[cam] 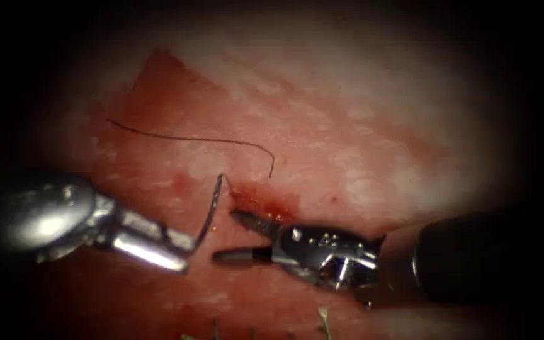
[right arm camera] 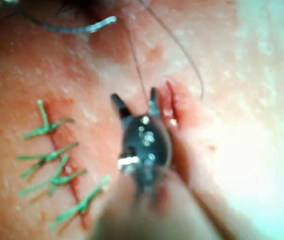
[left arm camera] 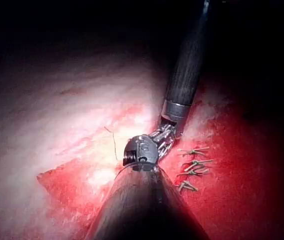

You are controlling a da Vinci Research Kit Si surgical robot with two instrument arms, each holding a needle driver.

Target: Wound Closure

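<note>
The left tool (cam: 181,249) comes in from the left and its jaws are closed on the needle (cam: 211,208), gripping it near the lower end of its curve. From there the needle rises and bends toward the cut (cam: 266,201). Its upper end lies just beside the left edge of the red fluid (cam: 278,204), but I cannot tell if the tip touches the tissue (cam: 360,145) or is already in it.

The right tool (cam: 237,236) lies just right of the needle with its jaws spread apart and holding nothing. One jaw points up toward the red spot, the other lies flat below it (the right wrist view shows the same open fork, (right arm camera: 134,102)).

The thread (cam: 190,138) runs as a thin dark line over the tissue on the left of the cut, then curls down toward the upper edge of the cut, well right of the needle's upper end. In the right wrist view, several finished stitches (right arm camera: 52,160) with green ends sit in a row along the closed part of the wound.

I judge that one more stitch is in hand, with the needle presented at the open part of the cut. The next move calls for a firm grip on the needle and a clear view of its tip. The empty right tool is near enough to help.
</note>
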